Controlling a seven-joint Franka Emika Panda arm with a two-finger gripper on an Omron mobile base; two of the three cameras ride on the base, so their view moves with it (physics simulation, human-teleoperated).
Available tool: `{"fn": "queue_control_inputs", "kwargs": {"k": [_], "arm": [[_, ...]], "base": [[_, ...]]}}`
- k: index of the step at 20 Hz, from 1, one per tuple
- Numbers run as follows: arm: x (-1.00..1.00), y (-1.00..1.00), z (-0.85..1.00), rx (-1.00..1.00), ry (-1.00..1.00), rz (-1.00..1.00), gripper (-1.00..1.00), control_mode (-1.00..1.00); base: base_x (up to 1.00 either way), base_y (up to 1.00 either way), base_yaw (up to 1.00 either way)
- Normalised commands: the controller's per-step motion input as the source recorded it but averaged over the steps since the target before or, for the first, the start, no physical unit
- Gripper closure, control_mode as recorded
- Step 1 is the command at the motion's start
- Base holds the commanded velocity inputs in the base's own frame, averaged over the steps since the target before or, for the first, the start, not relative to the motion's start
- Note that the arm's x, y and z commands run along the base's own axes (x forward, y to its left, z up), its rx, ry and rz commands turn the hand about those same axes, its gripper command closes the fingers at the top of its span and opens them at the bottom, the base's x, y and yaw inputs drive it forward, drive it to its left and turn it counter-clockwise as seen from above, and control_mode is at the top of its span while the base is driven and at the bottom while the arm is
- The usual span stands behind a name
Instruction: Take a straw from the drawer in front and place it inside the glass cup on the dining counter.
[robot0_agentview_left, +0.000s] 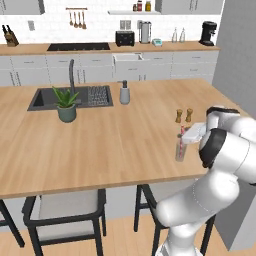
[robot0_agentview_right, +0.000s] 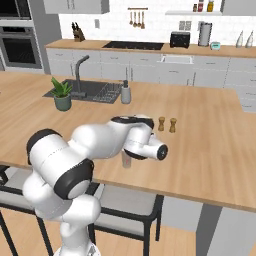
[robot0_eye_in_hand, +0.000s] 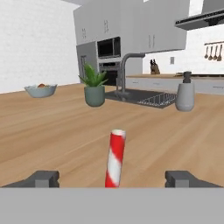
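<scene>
The dining counter (robot0_agentview_left: 100, 145) spreads as a long light wood top, with a dark inset sink (robot0_agentview_left: 50, 97) at its far left part, a potted plant (robot0_agentview_left: 66, 105) at the sink's near edge and a grey soap dispenser (robot0_agentview_left: 124, 93) just right of the sink. Two small brown shakers (robot0_agentview_left: 183, 115) stand side by side toward the right end of the counter. Nearer the front edge, just in front of the shakers, stands the glass cup (robot0_agentview_left: 180, 150), upright on the counter, partly behind the white arm in the right base view (robot0_agentview_right: 127, 160). The straw (robot0_agentview_left: 181, 136) stands inside the cup, its long axis close to vertical with a slight lean, its upper end rising above the rim. In the hand view the straw (robot0_eye_in_hand: 115, 158) comes up between the two finger tips, its top tilted a little to the right of that picture and its lower part cut off at the bottom. The pincer (robot0_eye_in_hand: 112, 178) is spread wide: its two dark tips stand far apart on either side of the straw, and neither touches it, so the pincer holds nothing.
</scene>
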Motion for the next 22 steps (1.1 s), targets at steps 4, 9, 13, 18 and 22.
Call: {"fn": "queue_control_inputs", "kwargs": {"k": [4,9,13,18,22], "arm": [[-0.01,0.00,0.96,0.00,0.00,-0.05,-1.00,-1.00],[-0.36,0.01,1.00,-0.02,0.13,-0.12,-1.00,-1.00],[-0.83,0.17,0.86,-0.12,0.29,-0.17,-1.00,-1.00],[-0.91,0.32,0.65,-0.17,0.44,-0.17,-1.00,-1.00],[-0.75,0.44,0.54,-0.18,0.58,-0.15,-1.00,-1.00]], "base": [[0.00,0.00,0.00],[0.00,0.00,0.00],[0.00,0.00,0.00],[0.00,0.00,0.00],[0.00,0.00,0.00]]}}
